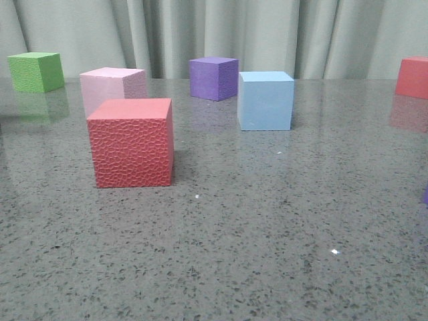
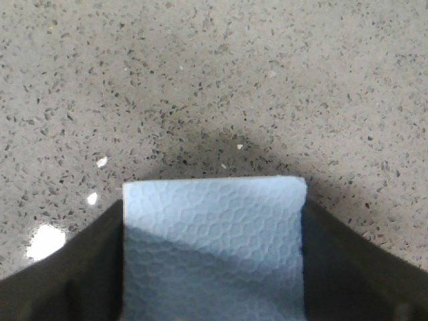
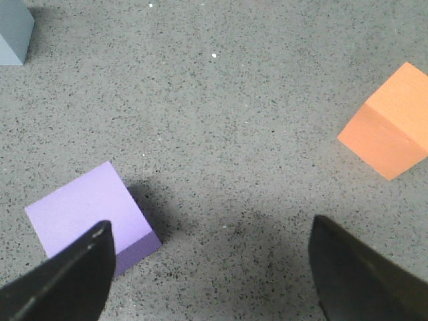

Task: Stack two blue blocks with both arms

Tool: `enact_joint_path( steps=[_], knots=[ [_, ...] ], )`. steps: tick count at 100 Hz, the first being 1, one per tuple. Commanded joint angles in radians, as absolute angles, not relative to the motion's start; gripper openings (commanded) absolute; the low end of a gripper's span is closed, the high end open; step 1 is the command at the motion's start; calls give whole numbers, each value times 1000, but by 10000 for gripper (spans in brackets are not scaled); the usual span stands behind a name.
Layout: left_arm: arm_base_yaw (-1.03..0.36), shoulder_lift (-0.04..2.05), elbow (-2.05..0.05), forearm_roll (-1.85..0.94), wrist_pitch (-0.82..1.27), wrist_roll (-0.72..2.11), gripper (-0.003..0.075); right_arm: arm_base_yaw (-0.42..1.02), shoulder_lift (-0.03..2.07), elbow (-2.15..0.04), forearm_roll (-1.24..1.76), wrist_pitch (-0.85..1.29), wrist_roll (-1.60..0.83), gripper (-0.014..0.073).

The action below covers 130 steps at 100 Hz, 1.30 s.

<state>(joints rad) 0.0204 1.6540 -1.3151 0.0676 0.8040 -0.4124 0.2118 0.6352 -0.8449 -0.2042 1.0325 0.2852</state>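
The left gripper (image 2: 214, 267) clamps one blue block (image 2: 214, 247). The right gripper (image 3: 210, 267) hangs wide open, a purple cube (image 3: 90, 217) at its nine o'clock.

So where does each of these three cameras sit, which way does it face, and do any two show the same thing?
Front view: low, looking forward across the speckled grey table; no robot parts show.
Left wrist view: looks down at the pale blue foam cube between the left gripper fingers.
Right wrist view: looks down past the open right gripper; its lilac cube isn't certainly shared.
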Motion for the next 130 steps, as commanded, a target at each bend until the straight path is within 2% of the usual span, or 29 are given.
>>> enact_joint_path(
  steps=[1, 15, 30, 67, 100, 130],
  knots=[
    [21, 1613, -1348, 71, 774, -422, 270, 207, 633, -867, -234, 971, 274, 592],
    [21, 1613, -1348, 71, 777, -422, 173, 207, 633, -867, -234, 971, 274, 592],
    [21, 1613, -1360, 71, 811, -422, 115, 207, 633, -867, -234, 971, 274, 592],
    [-16, 1613, -1554, -11, 964, -274, 114, 207, 633, -867, -234, 971, 274, 592],
    [-187, 1613, -1759, -11, 1020, -252, 114, 207, 633, -867, -234, 971, 274, 592],
    [-346, 1634, -1804, -36, 972, -264, 118, 207, 633, -867, -234, 971, 274, 592]
  ],
)
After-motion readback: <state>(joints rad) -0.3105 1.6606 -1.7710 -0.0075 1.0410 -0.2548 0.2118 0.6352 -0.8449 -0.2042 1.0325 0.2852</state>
